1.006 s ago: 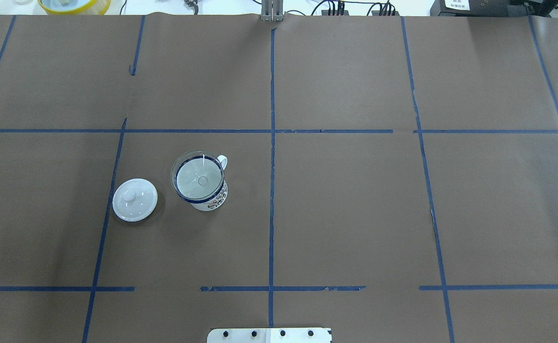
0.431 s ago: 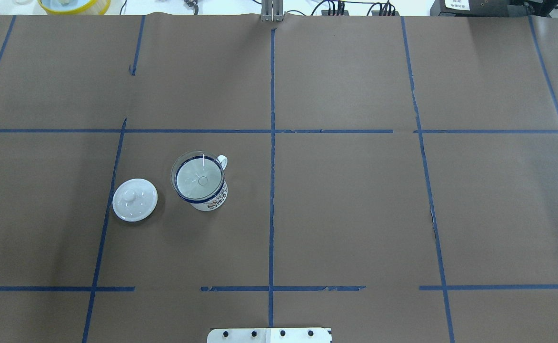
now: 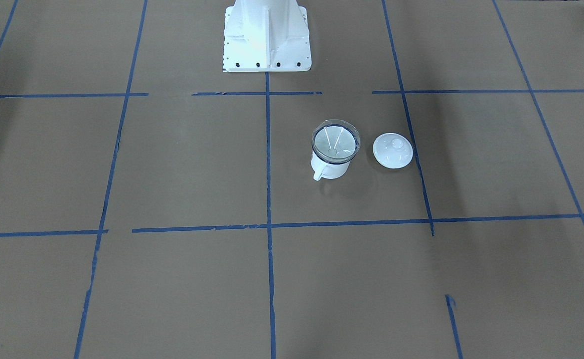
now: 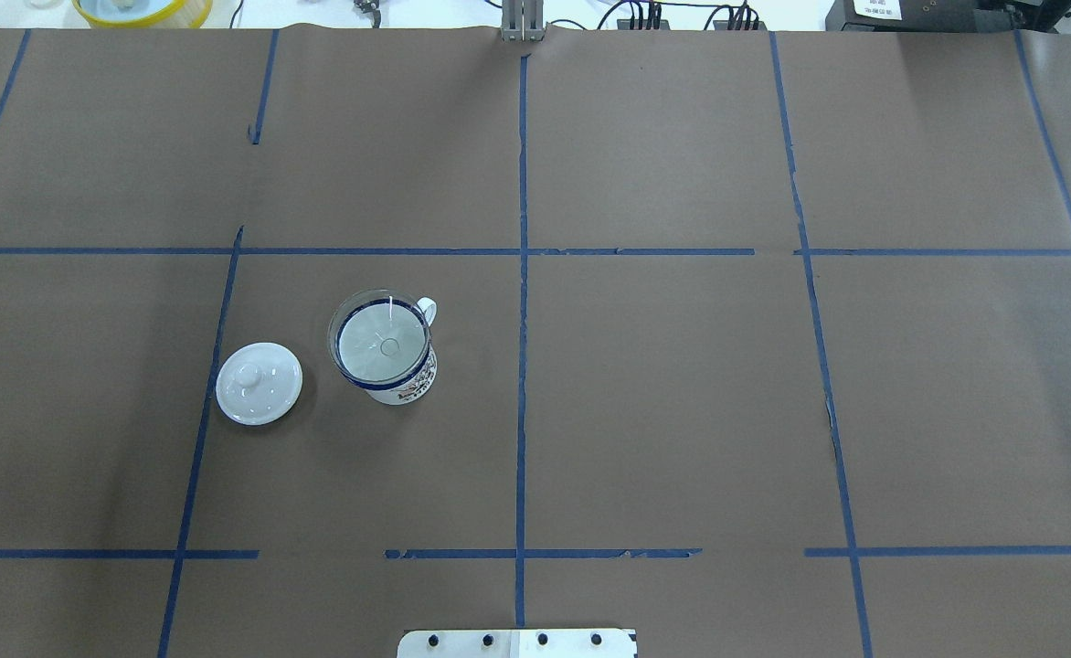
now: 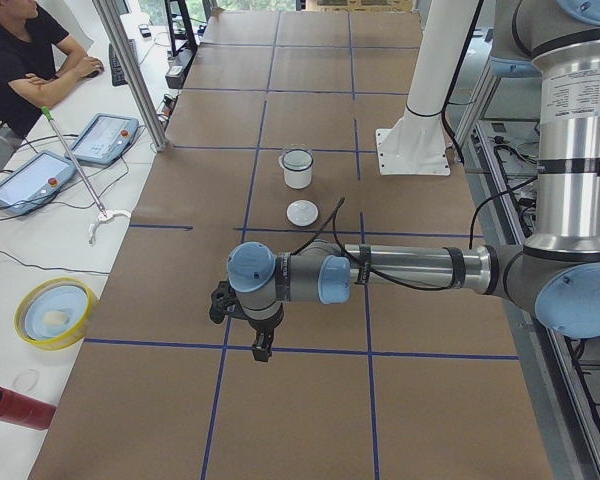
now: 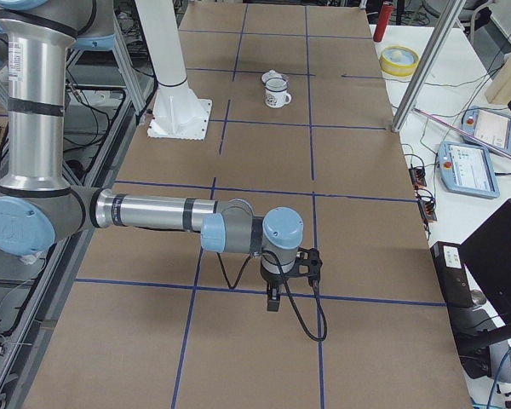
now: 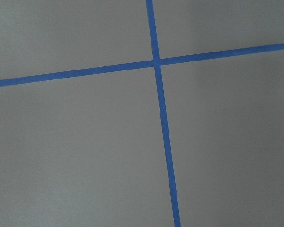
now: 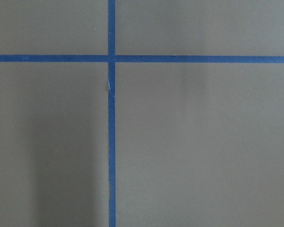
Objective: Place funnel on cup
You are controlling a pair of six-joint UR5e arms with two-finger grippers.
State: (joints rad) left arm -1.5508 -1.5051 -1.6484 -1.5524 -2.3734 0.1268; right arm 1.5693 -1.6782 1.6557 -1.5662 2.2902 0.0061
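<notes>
Overhead exterior shows the clear funnel (image 4: 380, 340) seated spout-down in the enamel mug (image 4: 405, 389) on the worktop (image 4: 682, 411). Merely resting there, it could tip off if nudged. It looks thin, transparent, wide-rimmed. Far off hang the left claw (image 5: 263, 350) and right claw (image 6: 274, 301); their opening I cannot tell.

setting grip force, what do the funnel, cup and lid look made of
Funnel: see-through with bright glints, probably clear plastic, possibly glass. Cup: glossy white, dark blue rim, printed side; looks like enamel or glazed ceramic. Lid: shiny white with highlights, likely the same.
</notes>
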